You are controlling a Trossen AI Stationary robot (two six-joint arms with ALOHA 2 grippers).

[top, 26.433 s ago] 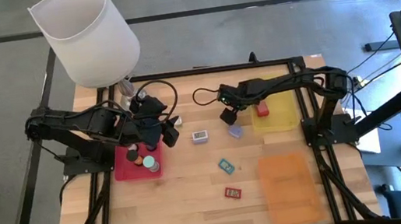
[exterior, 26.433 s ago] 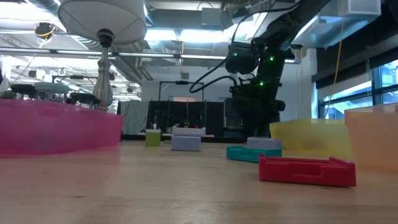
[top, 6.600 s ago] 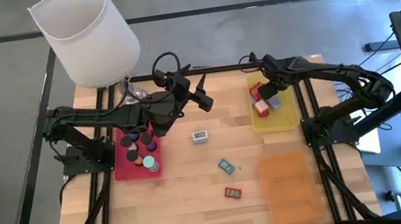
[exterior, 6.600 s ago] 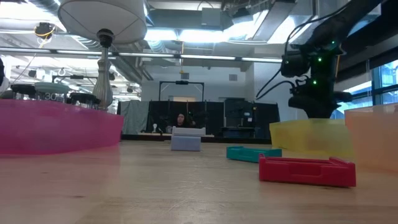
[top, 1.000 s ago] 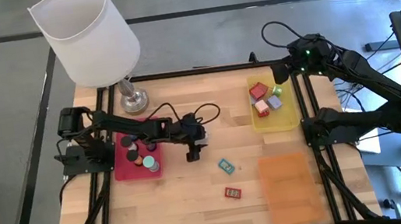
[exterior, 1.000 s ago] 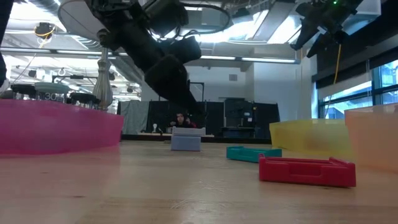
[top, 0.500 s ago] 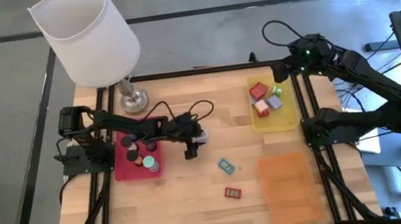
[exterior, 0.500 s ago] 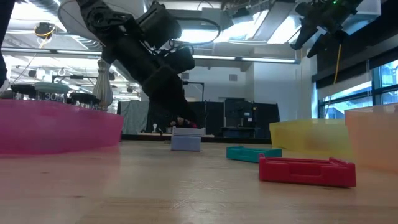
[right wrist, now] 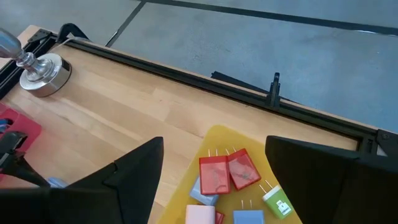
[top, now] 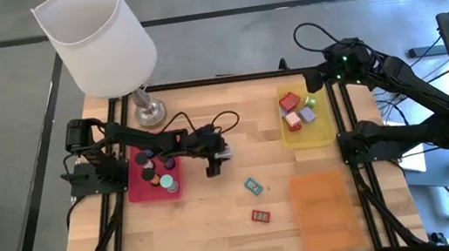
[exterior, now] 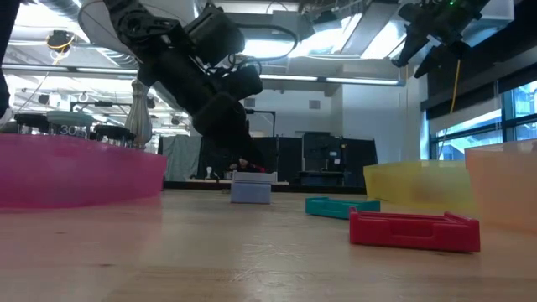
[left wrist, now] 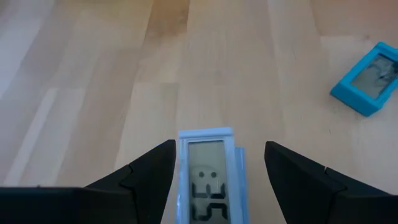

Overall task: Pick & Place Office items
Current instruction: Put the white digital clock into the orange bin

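Observation:
A small white clock [left wrist: 210, 177], display up, rests on the wood table [top: 221, 223] just right of the red mat. My left gripper [left wrist: 221, 144] is open and low over it, one finger on either side; the high view shows the same gripper [top: 218, 154] over the clock [top: 225, 152]. A flat teal rectangle [top: 253, 185] and a flat red one [top: 260, 216] lie nearer the front. Round black and teal pieces sit on the red mat [top: 139, 190]. Small blocks lie on the yellow mat [top: 322, 134]. My right gripper [right wrist: 211, 186] hangs open, high over the far right corner. My left gripper comes at the white clock slanting down from the table's left, its fingers along the clock's two long sides. One finger [left wrist: 152, 171] lies close against the clock's side [left wrist: 181, 180]; I cannot tell whether it touches. The other finger stands clear of the clock.
A lamp with a white shade [top: 98, 38] and a silver base [top: 150, 114] stands at the far left, behind the red mat. An orange mat [top: 324, 208] lies at the front right. Bare wood shows between the mats.
My left gripper has sunk a long way toward the white clock and then kept still. The clock has stayed where it was.

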